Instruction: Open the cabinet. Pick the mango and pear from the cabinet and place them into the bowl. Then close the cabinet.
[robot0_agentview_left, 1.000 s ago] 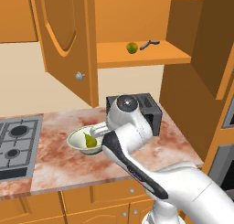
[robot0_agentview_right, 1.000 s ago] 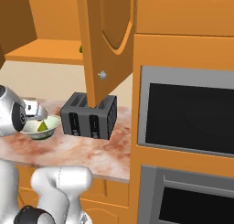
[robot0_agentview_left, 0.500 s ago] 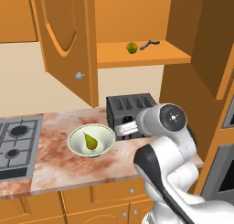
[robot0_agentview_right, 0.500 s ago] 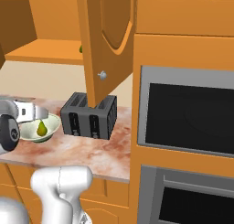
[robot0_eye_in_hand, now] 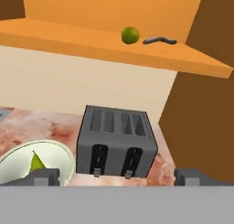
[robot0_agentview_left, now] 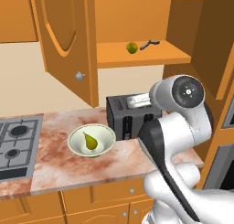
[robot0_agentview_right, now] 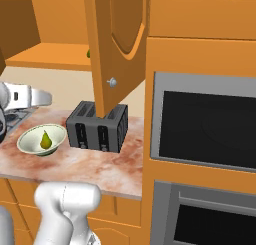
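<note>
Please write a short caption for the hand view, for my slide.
Open gripper facing the toaster, pear in the bowl, round fruit on the cabinet shelf.

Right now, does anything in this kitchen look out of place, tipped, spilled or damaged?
Nothing stands out. The pear lies inside the bowl, the toaster stands upright beside it, and a round green-yellow fruit sits on the open cabinet shelf beside a dark utensil.

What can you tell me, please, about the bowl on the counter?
The bowl is wide, round and pale cream-green, with flared sides, and looks like glazed ceramic. It stands upright on the marbled counter, between the gas hob and the black toaster, apart from both. The pear lies inside it.
</note>
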Tool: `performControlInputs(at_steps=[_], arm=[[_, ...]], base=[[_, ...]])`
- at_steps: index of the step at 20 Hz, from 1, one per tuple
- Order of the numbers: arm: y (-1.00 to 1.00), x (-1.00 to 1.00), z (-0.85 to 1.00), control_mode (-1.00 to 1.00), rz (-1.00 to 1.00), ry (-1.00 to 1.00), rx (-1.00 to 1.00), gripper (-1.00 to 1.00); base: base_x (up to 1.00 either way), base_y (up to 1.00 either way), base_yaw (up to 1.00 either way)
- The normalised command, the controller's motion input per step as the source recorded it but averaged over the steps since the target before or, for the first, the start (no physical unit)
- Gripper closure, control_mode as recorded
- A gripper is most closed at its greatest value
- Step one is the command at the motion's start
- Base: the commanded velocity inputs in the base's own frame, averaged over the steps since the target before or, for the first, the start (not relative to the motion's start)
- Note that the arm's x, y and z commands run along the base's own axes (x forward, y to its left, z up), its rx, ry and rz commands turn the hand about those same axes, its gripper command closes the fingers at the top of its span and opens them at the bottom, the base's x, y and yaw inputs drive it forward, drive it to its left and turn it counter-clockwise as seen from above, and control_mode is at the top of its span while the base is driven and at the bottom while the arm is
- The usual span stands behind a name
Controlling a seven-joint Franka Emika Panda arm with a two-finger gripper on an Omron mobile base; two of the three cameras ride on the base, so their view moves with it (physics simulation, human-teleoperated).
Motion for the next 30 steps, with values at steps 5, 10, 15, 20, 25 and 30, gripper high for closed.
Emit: performControlInputs(at_steps=[5, 10, 15, 20, 25, 30], arm=[[-0.87, -0.02, 1.00, -1.00, -0.10, -0.01, 0.12, -1.00], [-0.53, 0.23, 0.49, -1.00, -0.01, -0.10, 0.01, -1.00], [-0.13, 0.55, 0.15, -1.00, 0.03, -0.05, 0.00, -1.00], [0.00, 0.75, 0.00, -1.00, 0.00, -0.14, -0.01, -1.00], [0.08, 0.81, 0.00, -1.00, 0.00, -0.15, 0.00, -1.00], [0.33, 0.78, 0.00, -1.00, 0.00, -0.11, 0.01, -1.00]], base=[[0.00, 0.00, 0.00], [0.00, 0.00, 0.00], [0.00, 0.00, 0.00], [0.00, 0.00, 0.00], [0.00, 0.00, 0.00], [0.00, 0.00, 0.00]])
